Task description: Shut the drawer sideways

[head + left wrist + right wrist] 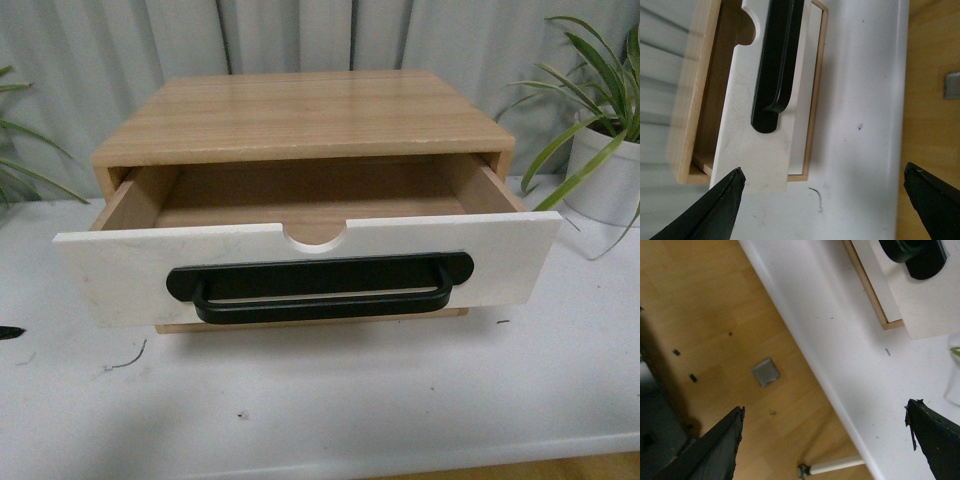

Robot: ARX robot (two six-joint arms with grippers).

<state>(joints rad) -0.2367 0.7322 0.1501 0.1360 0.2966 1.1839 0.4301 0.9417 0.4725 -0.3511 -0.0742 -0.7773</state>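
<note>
The drawer [120,270] has a white front, a long black bar handle [320,288] and a semicircular notch in its top edge. It stands pulled out of a light wood cabinet [300,115] on the white table [330,400]; its wood inside is empty. In the left wrist view the drawer front [752,140] and the handle's end [767,117] lie just beyond my left gripper [825,172], which is open and empty. In the right wrist view a corner of the drawer front [930,305] shows; my right gripper [825,412] is open and empty over the table's front edge. Only the dark tip of my left gripper shows in the front view, at the left edge.
A potted plant in a white pot [605,165] stands at the right of the cabinet, and leaves [25,160] reach in at the left. A small dark thread [128,360] lies on the table. A wooden floor [715,315] and a table leg [832,467] lie below the table's edge.
</note>
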